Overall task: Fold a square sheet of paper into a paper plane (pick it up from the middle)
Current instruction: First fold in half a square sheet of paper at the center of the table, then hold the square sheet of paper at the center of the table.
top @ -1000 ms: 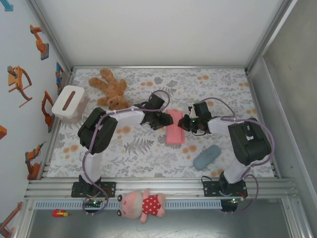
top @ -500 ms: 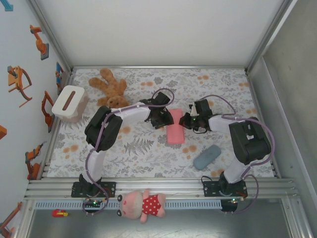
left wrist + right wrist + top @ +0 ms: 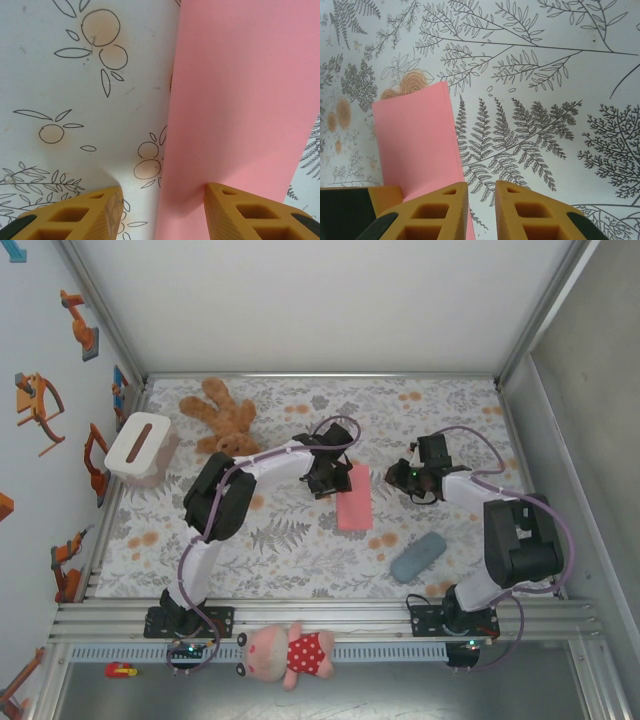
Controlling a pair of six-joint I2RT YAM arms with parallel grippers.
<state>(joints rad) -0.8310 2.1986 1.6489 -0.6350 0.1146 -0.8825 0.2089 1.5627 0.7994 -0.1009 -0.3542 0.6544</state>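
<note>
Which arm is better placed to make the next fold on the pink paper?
Left, likely. The left end effector, open, straddles an edge of the pink paper; the right end effector hangs beside it, apart.

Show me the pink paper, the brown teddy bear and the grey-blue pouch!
pink paper [image 3: 355, 508]: top view, middle of its bare lower half.
brown teddy bear [image 3: 222, 416]: top view, its tummy.
grey-blue pouch [image 3: 418, 556]: top view, its middle.

The left arm [image 3: 215, 505] and right arm [image 3: 516, 538] have white links and black joint housings. Lilac cables [image 3: 338, 420] loop behind the jaws. The fingers [image 3: 75, 217] are ochre moulded blocks with rectangular hollows.
</note>
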